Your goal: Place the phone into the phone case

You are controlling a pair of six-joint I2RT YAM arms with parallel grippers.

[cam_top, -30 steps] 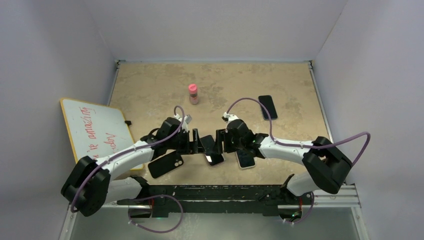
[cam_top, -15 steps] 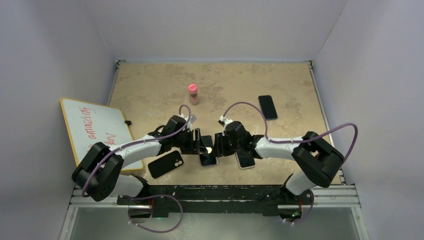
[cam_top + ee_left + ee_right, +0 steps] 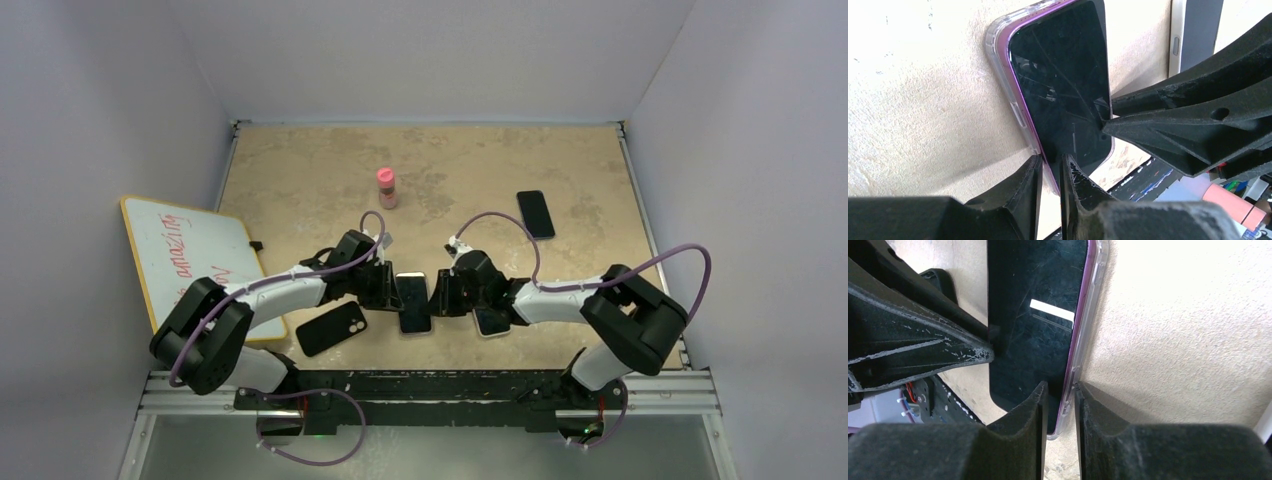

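Note:
A dark-screened phone (image 3: 413, 302) with a purple rim sits in a clear phone case (image 3: 998, 55) near the table's front middle. In the left wrist view the phone (image 3: 1058, 90) fills the centre. My left gripper (image 3: 388, 290) is shut on its left long edge, one finger over the screen and one under the case (image 3: 1050, 167). From the other side my right gripper (image 3: 440, 296) is shut on the right long edge (image 3: 1060, 395), with the clear case (image 3: 1096, 295) rim between its fingers. The phone (image 3: 1033, 315) shows reflections on its screen.
A black case with two camera holes (image 3: 331, 328) lies front left of the phone. A white-edged phone (image 3: 491, 320) lies under my right arm. Another black phone (image 3: 536, 214) lies at the back right, a pink bottle (image 3: 386, 187) stands behind, and a whiteboard (image 3: 190, 258) lies left.
Both grippers have closed from wide open onto the phone's two long edges. The phone has turned from slanted to straight and shifted slightly left.

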